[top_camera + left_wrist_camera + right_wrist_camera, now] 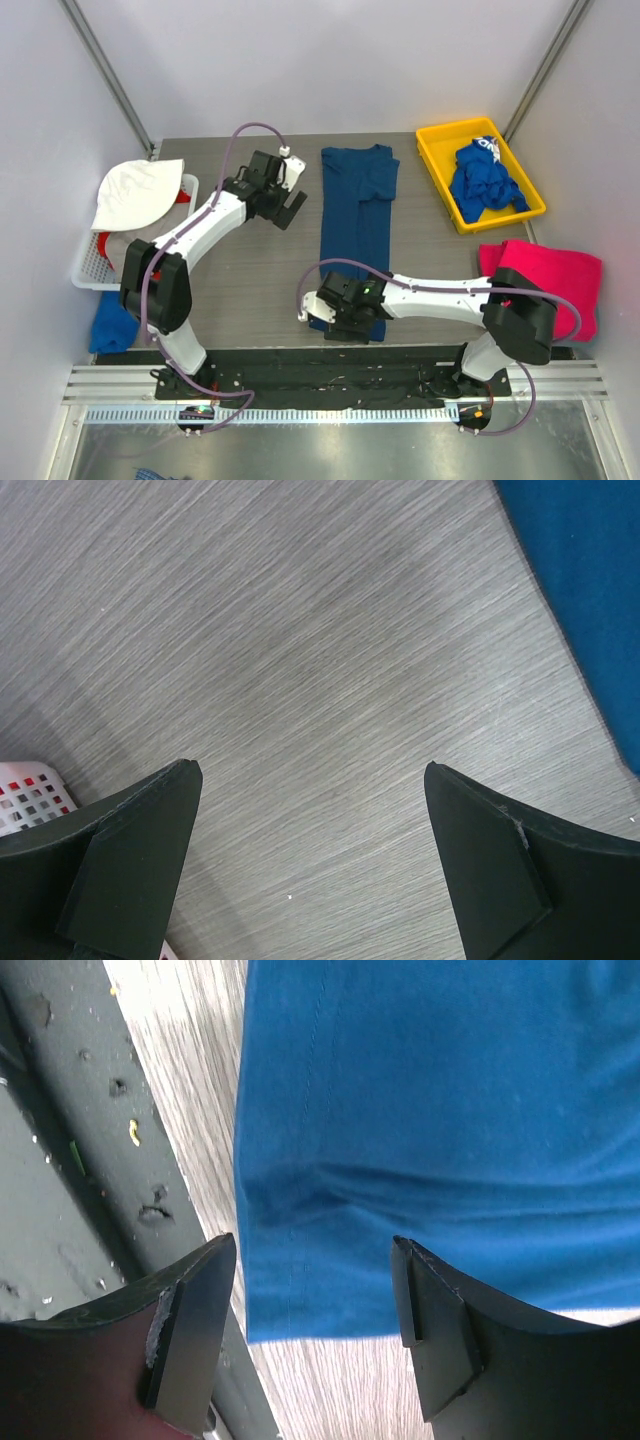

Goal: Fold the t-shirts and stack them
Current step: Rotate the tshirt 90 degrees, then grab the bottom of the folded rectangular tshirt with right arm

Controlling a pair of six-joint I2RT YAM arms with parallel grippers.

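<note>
The jaws of the right arm [440, 292] stand apart. One dark finger [190, 1330] sits on each side of the near corner of a blue cotton t-shirt [430, 1110]. The cloth lies between them and, as far as I can see, is not pinched.

From overhead, that blue cotton t-shirt [358, 215] is folded into a long narrow strip. It runs from the upper middle of the frame down to the lower centre, where its end sits under those jaws.

The jaws of the left arm [200, 230] are spread wide with nothing between them. They hover over the bare grey wood-grain tabletop [300, 630], just left of the strip's upper end. The shirt's edge [590, 600] shows in the upper right corner of the left wrist view.

At the upper right of the overhead frame, a yellow plastic tray [437, 150] holds a crumpled royal-blue t-shirt with white lettering [480, 185]. A magenta-pink t-shirt [550, 275] lies at the right edge, partly behind the right arm. At the left edge is a white perforated plastic basket [85, 265] with a white cloth [135, 190] draped over it. A blue cloth [110, 325] lies just below the basket.
</note>
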